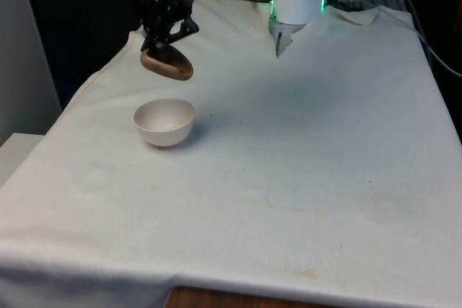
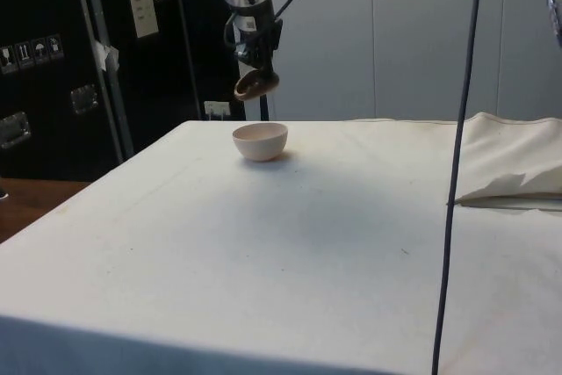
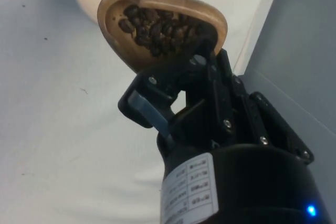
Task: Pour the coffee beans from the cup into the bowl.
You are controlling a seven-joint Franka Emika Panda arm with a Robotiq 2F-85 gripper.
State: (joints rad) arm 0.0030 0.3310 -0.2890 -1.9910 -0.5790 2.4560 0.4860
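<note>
pincer (image 1: 167, 47): your fingers are clamped tight on the cup's rim
cup (image 1: 167, 63): tilted, beans (image 3: 157, 27) inside, above the bowl (image 1: 164, 122)

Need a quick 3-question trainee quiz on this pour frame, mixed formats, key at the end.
1. True or false: the cup held by the tool is already resting inside the bowl.
2. Multiple choice: where are the coffee beans? A) in the bowl, B) in the cup, C) spilled on the white cloth.
3. Short answer: how does the cup sit relative to the bowl in the side view?

Key:
1. False: it is held in the air, apart from the bowl.
2. B
3. Above the bowl and tilted, not touching it.
</note>
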